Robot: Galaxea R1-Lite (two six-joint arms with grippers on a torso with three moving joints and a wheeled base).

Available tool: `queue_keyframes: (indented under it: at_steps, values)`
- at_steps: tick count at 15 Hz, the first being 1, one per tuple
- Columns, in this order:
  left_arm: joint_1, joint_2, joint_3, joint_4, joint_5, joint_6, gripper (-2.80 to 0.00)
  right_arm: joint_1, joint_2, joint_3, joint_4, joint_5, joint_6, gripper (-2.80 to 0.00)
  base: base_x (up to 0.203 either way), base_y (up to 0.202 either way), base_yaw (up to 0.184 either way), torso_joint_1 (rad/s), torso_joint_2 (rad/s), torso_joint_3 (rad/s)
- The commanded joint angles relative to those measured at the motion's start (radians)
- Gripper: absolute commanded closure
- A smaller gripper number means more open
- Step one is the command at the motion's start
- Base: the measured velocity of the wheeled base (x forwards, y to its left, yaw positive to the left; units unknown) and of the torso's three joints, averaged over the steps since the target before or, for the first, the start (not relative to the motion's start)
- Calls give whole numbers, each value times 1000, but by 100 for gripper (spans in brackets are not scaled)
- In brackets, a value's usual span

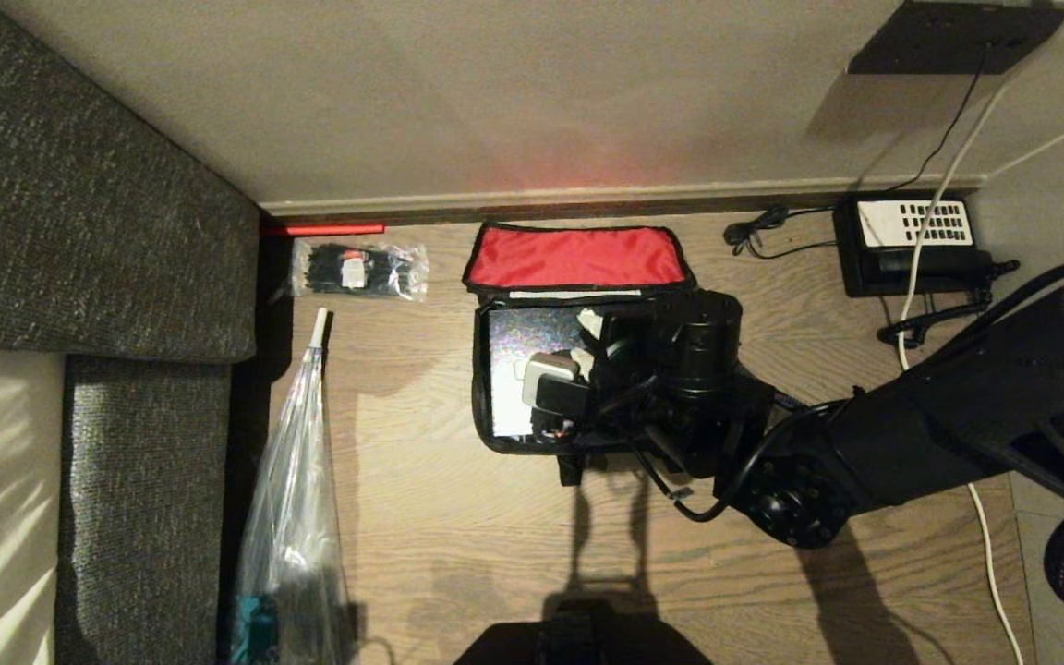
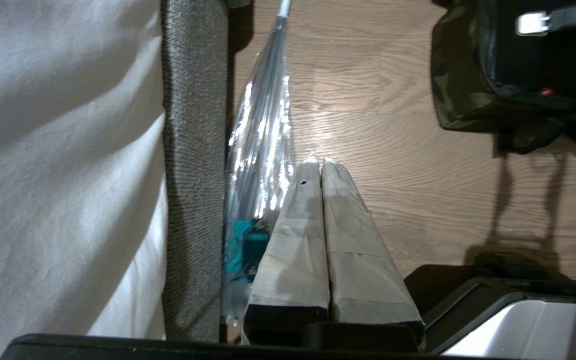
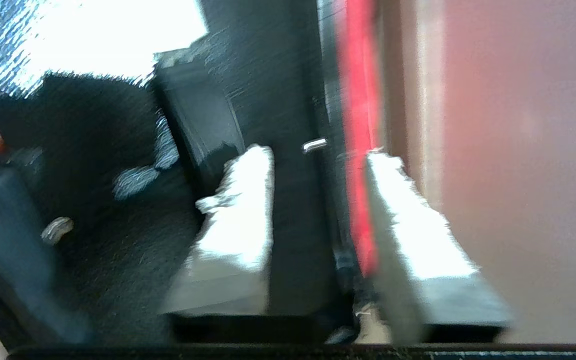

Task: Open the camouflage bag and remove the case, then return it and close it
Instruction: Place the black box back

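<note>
Red-lined camouflage bag (image 1: 495,406) lying open on wooden floor (image 1: 421,517), long axis parallel to the wall, lid flipped back toward it, glossy case (image 1: 509,369) flat inside; right gripper (image 3: 318,190) parted over the bag's far edge, grasping nothing; left gripper (image 2: 318,167) clenched; no legible writing.

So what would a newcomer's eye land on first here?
The bright red lining of the boxy camouflage bag, flap thrown open toward the wall. Then the black right arm reaching over the bag, its right gripper open at the bag's far edge. The flat glossy black case lies inside, catching light.
</note>
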Motion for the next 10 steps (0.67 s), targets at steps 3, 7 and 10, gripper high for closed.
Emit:
queue_keyframes:
  at_steps: [3,7,10]
  values:
    - [0,0,3,0,0,0,0,-4,-2,25,5,-8,-8,-280,0,0,0,0,0,0]
    - [0,0,3,0,0,0,0,-5,-159,110,30,-13,3,-280,0,0,0,0,0,0]
    - [0,0,3,0,0,0,0,-14,-363,217,140,-17,30,0,0,0,0,0,0,0]
